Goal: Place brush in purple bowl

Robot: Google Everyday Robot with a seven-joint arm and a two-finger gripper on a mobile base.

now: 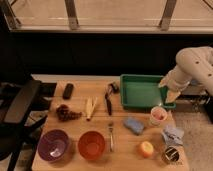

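The brush [108, 99] is slim and black. It lies on the wooden table [125, 160] just left of the green tray, with its thicker head [113, 88] at the far end. At the table's front left corner stands the purple bowl [53, 145], glossy and holding nothing. My gripper [171, 93] hangs at the end of the white arm over the green tray's right edge. That puts it far right of the brush and well away from the bowl. I see nothing held in it.
An orange bowl [91, 145] sits beside the purple one, with a silver fork [111, 135] to its right. Also on the table are a black block [68, 90], grapes [66, 114], bananas, green tray [131, 102], blue sponge [133, 125], white cup [158, 115], fruit [146, 148] and can [172, 155]. A black chair [20, 107] stands at the left.
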